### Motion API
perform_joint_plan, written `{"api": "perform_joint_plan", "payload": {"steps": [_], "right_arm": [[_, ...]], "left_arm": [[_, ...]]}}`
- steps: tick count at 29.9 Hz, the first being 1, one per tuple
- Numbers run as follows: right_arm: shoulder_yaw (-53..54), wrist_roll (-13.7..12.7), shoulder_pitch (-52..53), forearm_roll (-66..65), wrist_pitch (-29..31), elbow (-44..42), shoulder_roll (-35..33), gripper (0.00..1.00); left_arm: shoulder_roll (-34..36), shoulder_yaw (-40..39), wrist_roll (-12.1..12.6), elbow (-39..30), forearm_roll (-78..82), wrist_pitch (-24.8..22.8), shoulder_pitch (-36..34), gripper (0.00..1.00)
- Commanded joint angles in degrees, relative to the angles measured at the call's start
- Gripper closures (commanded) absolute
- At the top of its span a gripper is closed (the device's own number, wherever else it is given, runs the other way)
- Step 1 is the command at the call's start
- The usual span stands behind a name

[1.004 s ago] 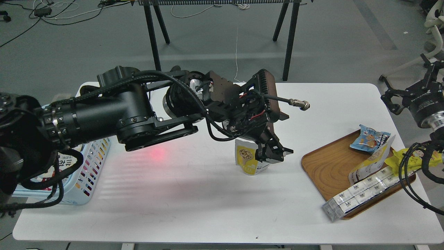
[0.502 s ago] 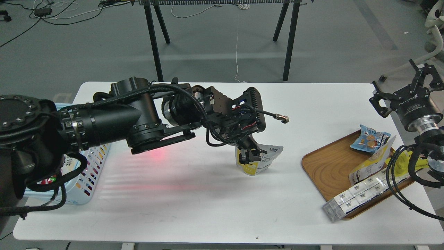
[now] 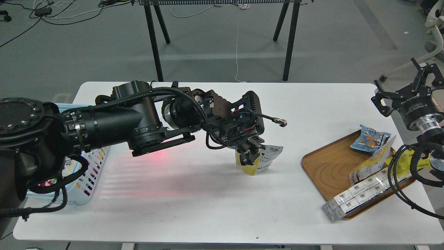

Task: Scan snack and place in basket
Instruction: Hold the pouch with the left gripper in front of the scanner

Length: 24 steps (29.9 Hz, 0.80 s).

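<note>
One snack [image 3: 261,162] (upright) in left gripper [image 3: 250,157]

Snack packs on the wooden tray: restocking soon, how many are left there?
4: blue packet at the tray's far edge, white pouch, yellow packet, boxed row. Others may be hidden.

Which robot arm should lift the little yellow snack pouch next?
Left. The left gripper is right at the snack mid-table, seemingly gripping it. The right gripper hangs open at the far right edge, well away from it.
</note>
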Motion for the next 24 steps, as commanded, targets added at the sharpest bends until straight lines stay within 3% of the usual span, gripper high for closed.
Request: {"api": "perform_joint_plan", "payload": {"steps": [1,4,14,19,24], "right_arm": [[0.0,0.0,0.03,-0.18,0.0,-0.04,0.06,0.01],[-0.09,0.0,0.03,-0.44,0.0,-0.39,-0.03,0.01],[-0.09,0.0,0.21,-0.53,0.0,-0.57,-0.2,0.01],[0.0,0.0,0.21,-1.23,0.0,-1.09,-0.55,0.01],[0.0,0.0,0.21,-1.32,0.0,-1.18,-0.56,0.01]], "left_arm": [[0.03,0.02,0.16,0.0,0.0,0.0,0.14,0.89],[-0.05,-0.07,0.16,-0.26,0.0,0.0,0.14,0.99],[2.66,-0.42,-0.28,-5.88,0.0,0.08,-0.04,1.0],[8.19,-1.82,-0.37,-12.12,0.0,-0.35,-0.39,1.0],[19.08,-3.5,-1.07,-21.7,0.0,-0.49,-0.13,1.0]]}}
